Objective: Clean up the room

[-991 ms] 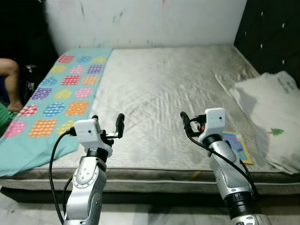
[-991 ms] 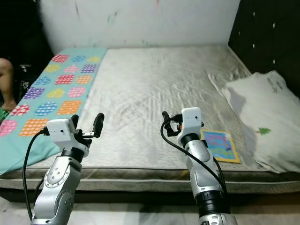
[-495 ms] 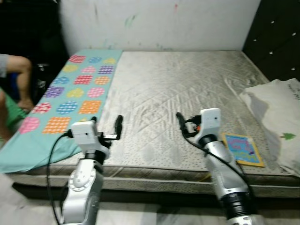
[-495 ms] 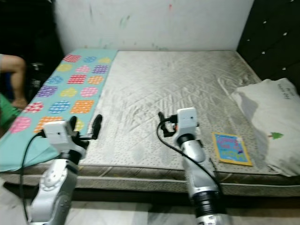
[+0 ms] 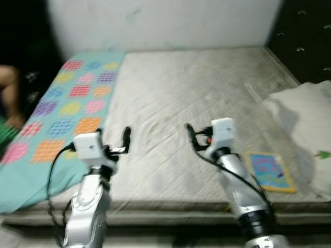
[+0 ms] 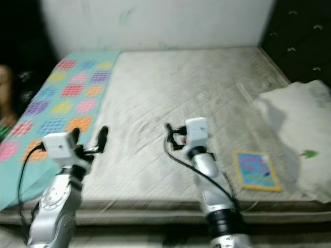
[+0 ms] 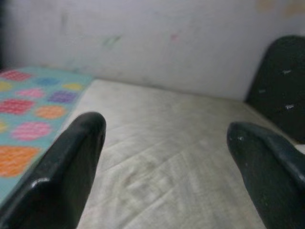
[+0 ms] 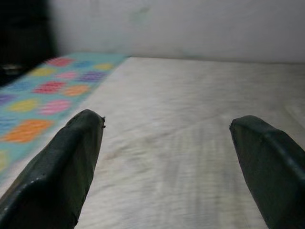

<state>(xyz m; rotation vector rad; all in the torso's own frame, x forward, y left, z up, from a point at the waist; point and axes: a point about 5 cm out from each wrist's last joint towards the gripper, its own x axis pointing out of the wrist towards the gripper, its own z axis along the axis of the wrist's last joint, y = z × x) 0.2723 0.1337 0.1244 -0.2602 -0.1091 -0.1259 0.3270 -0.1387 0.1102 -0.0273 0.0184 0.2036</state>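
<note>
- Book (image 5: pixel 269 172): flat on the mattress (image 5: pixel 181 103), near its front edge, just beside the white pillow (image 5: pixel 305 111).
- Left gripper (image 5: pixel 115 140) and right gripper (image 5: pixel 196 138): fingers spread wide, holding nothing, above the bare front strip.
- Patterned sheet (image 5: pixel 57 111) covers the left edge.

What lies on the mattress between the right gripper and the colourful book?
Only bare grey mattress lies between the right gripper and the book; the head views show this.
</note>
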